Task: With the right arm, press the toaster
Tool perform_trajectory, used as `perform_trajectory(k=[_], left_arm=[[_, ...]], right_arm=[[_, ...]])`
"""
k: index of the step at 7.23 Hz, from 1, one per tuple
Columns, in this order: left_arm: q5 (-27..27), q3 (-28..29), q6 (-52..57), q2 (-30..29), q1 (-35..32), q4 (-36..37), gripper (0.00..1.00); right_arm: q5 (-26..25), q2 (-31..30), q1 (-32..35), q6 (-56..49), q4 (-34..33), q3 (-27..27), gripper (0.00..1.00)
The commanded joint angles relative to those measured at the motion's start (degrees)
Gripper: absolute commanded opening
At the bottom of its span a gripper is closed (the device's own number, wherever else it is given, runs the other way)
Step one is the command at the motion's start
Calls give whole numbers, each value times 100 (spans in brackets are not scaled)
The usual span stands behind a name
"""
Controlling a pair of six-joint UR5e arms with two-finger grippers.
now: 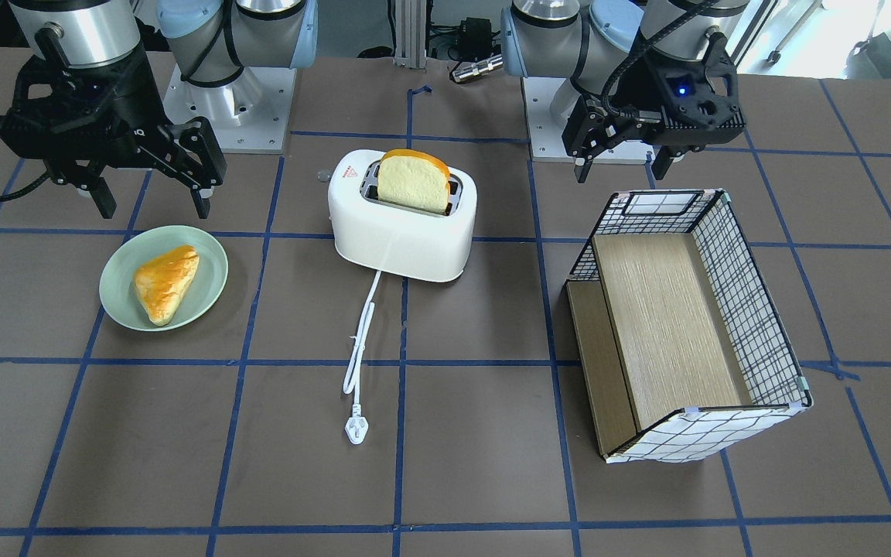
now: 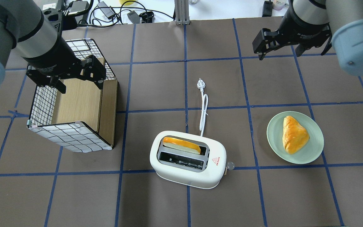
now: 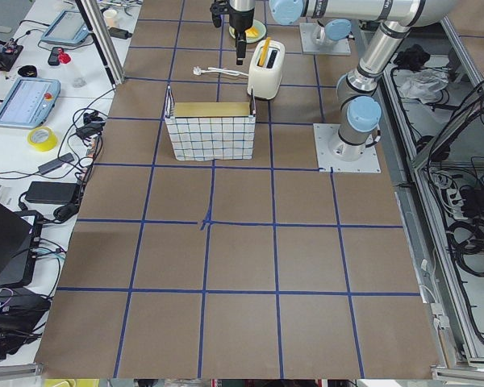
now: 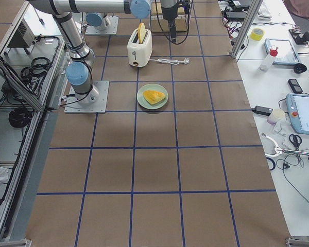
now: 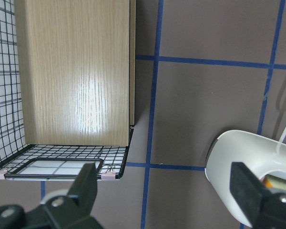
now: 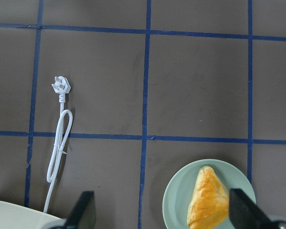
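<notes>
The white toaster point(image 1: 403, 232) stands mid-table with a bread slice point(image 1: 414, 182) upright in its far slot. It also shows in the overhead view point(image 2: 187, 176). A small clear knob point(image 2: 230, 165) sticks out of its right end. Its white cord point(image 1: 360, 348) runs away from the robot to a plug point(image 1: 356, 430). My right gripper point(image 2: 279, 54) is open and empty, high above the table beyond the plate and well away from the toaster. In the front view the right gripper point(image 1: 148, 197) hangs above the plate. My left gripper point(image 2: 77, 86) is open and empty over the basket.
A pale green plate point(image 2: 314, 154) holds a golden pastry point(image 2: 293, 135) to the toaster's right. A wire basket point(image 2: 71, 135) with a wooden insert lies tipped on its side at the left. The right wrist view shows the plate point(image 6: 181, 191), the plug point(image 6: 61, 86) and the toaster's edge point(image 6: 14, 214).
</notes>
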Motion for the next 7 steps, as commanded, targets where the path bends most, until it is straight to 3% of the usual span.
perform_trajectory(k=[1,2,3,7], left_arm=[[0,0,0,0,0,0,100],[0,0,0,0,0,0,100],[0,0,0,0,0,0,100],[0,0,0,0,0,0,100]], right_arm=[[24,20,-31,132,1355,-553,100],[163,151,-49,229,1721,-766,100],[374,187,-40,587,1759,-820,100],[402,179,-14,511,1698,-724,100]])
